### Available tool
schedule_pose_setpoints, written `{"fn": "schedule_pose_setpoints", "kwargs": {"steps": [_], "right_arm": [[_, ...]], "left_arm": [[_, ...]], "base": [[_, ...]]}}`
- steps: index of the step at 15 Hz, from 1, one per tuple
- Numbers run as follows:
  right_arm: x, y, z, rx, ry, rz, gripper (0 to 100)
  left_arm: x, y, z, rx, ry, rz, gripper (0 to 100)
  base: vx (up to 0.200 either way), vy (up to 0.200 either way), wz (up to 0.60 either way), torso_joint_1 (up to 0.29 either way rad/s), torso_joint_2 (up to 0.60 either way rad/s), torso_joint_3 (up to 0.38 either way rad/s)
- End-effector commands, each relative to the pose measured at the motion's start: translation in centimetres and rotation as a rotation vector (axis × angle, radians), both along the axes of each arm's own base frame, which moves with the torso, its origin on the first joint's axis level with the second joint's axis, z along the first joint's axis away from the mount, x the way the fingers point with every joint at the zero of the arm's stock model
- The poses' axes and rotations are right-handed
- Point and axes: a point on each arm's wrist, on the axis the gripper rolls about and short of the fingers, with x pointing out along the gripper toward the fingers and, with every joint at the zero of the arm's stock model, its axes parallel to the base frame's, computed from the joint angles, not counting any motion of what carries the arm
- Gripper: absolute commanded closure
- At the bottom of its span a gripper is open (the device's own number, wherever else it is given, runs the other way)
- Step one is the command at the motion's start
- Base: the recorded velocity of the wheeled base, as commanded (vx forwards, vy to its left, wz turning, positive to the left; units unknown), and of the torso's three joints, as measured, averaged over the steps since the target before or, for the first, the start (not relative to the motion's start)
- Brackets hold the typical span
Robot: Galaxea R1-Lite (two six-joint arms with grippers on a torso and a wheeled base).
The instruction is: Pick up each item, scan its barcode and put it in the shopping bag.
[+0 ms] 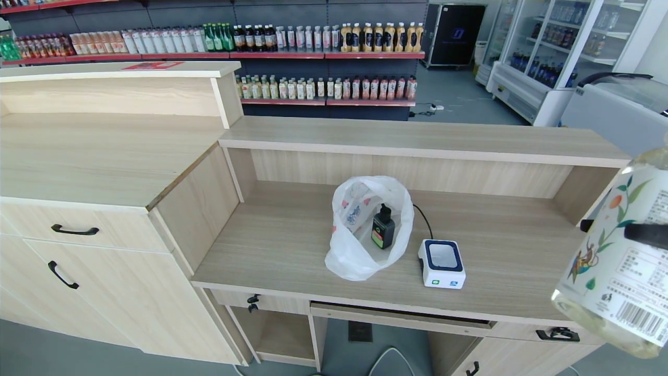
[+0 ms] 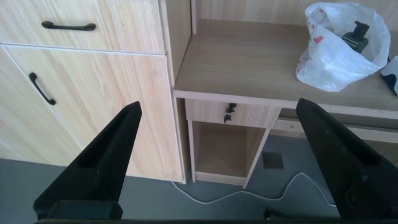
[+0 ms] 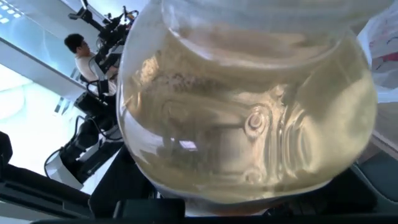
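A clear bottle (image 1: pixel 621 261) of pale yellow drink, with a flower-printed label and a barcode, hangs tilted at the right, out past the counter's right end. My right gripper (image 1: pixel 618 230) is shut on it; the bottle's base (image 3: pixel 249 106) looms close in the right wrist view. A white plastic shopping bag (image 1: pixel 360 250) stands open on the counter (image 1: pixel 271 245), with a small dark bottle (image 1: pixel 383 230) upright inside. Just right of the bag lies the white barcode scanner (image 1: pixel 441 262). My left gripper (image 2: pixel 219 106) is open and holds nothing, low in front of the cabinet, left of the bag (image 2: pixel 329 62).
A taller cabinet (image 1: pixel 104 156) with black handles adjoins the counter on the left. A raised shelf (image 1: pixel 417 138) runs along the counter's back. The scanner's cable (image 1: pixel 424 216) trails behind the bag. Drink shelves and fridges stand beyond.
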Motion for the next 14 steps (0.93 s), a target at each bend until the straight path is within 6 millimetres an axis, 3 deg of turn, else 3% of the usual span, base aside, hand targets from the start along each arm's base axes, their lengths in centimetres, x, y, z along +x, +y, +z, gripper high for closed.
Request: {"fn": "schedule_pose_setpoints", "kwargs": {"steps": [1,14], "right_arm": [[0.30,-0.01,-0.43,-0.025,-0.014,-0.050,100],[-0.08,0.29,-0.57,-0.040,0.004,-0.063,100]], "left_arm": [[0.00,0.00,0.00,0.000,0.000,0.000,0],[0.00,0.00,0.00,0.000,0.000,0.000,0]], "base": [[0.000,0.000,0.00,0.000,0.00,0.000],[0.000,0.000,0.00,0.000,0.00,0.000]]}}
